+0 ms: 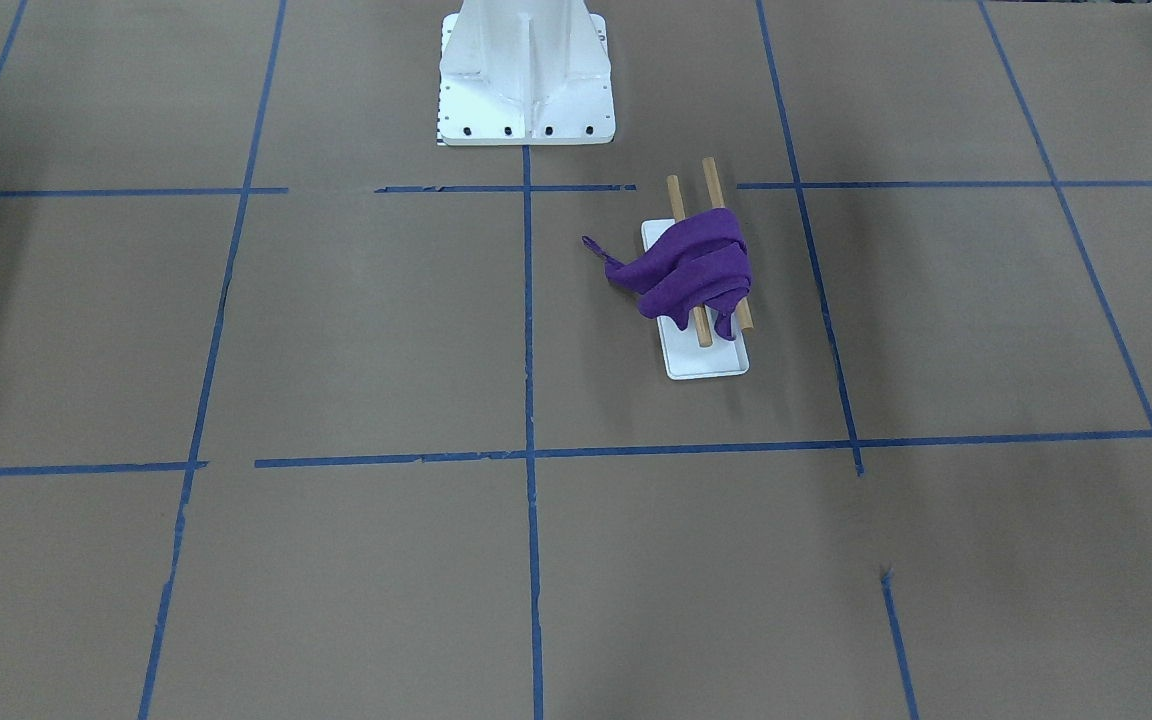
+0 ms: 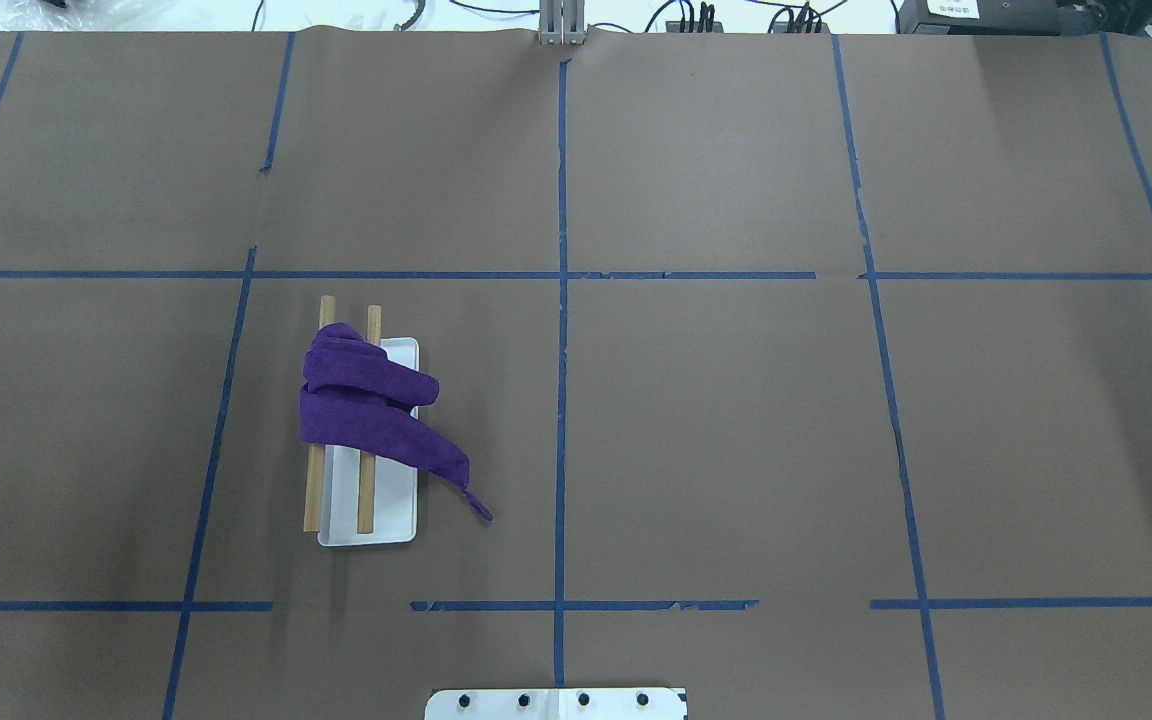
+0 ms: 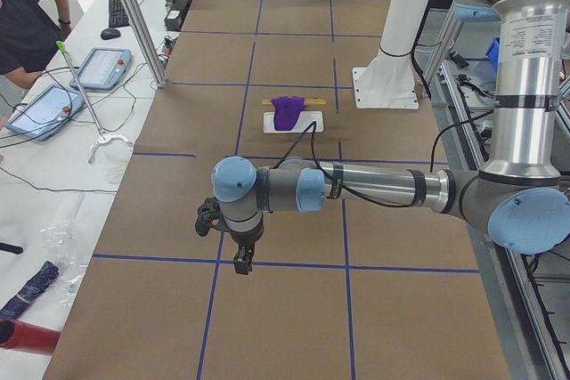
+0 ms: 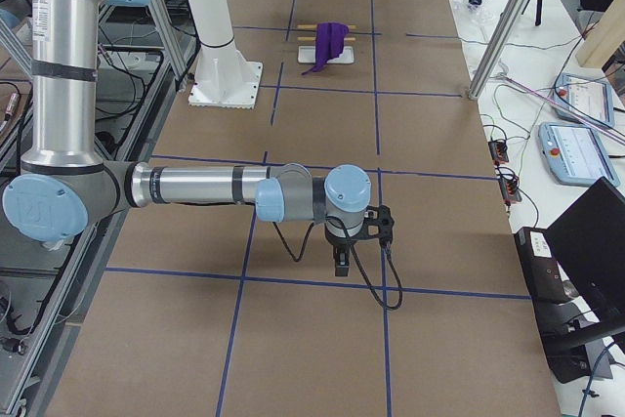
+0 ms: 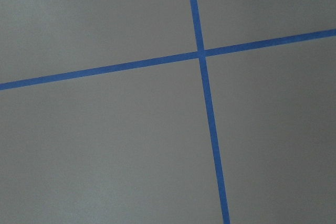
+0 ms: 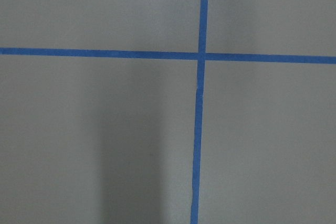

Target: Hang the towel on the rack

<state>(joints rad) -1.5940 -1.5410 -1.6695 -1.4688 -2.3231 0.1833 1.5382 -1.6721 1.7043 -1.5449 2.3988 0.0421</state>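
1. The counter (image 2: 736,450) is covered in brown paper and marked into large squares by blue tape lines (image 2: 562,400).
2. The left arm (image 3: 374,189) and the right arm (image 4: 195,186) each reach out level over opposite ends of the counter, both well apart from the rack.
3. The white robot pedestal (image 1: 526,70) stands at the near edge of the counter, midway along it.
4. The rack (image 2: 386,500) sits on the left half of the counter, its two dowels running near to far above the white base.
5. The towel (image 2: 356,400) lies bunched across both dowels toward their far end. One tail slants down off the right side onto the counter, just beside the base.
6. The left claw (image 3: 241,264) points down above a tape crossing – how far open it is, I cannot tell.
7. The right claw (image 4: 340,266) also points down over tape, and its opening cannot be made out either.
8. The loop tag (image 2: 481,512) ends the towel's tail.
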